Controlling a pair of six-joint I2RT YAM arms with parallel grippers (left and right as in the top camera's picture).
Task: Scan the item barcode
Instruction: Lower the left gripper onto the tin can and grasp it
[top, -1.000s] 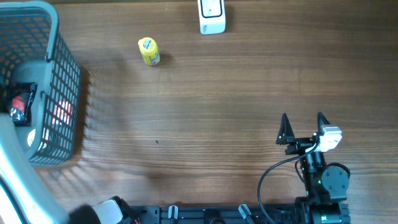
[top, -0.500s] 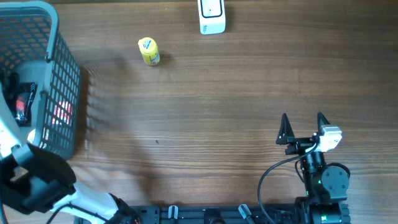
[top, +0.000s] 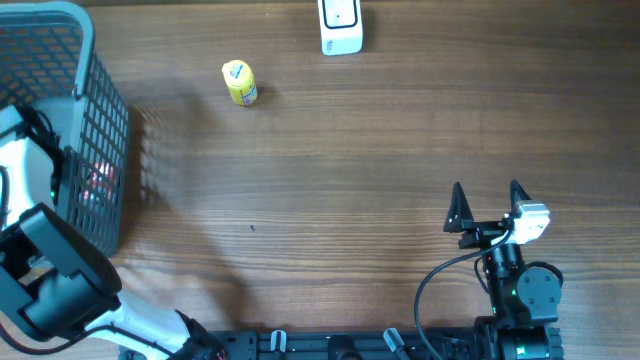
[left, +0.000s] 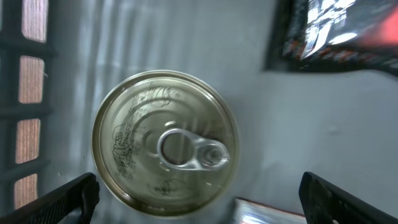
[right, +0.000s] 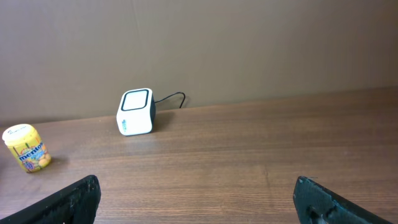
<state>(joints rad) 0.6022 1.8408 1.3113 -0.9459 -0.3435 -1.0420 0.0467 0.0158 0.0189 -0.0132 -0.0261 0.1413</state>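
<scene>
Can (left: 165, 143) beneath left gripper (left: 198, 186), between its wide-spread empty fingers, nearer the left one, inside basket (top: 97, 125).

The surface (top: 350, 150) is brown wood with a fine straight grain. The basket (top: 103, 120) at its left edge is grey-blue, its walls an open grid. The tub (top: 240, 83) is yellow with a printed label. The scanner (top: 340, 25) is white with a dark side. The can (left: 165, 143) has a pale gold lid with embossed rings. The packet (left: 336, 31) is black with red and white print.
</scene>
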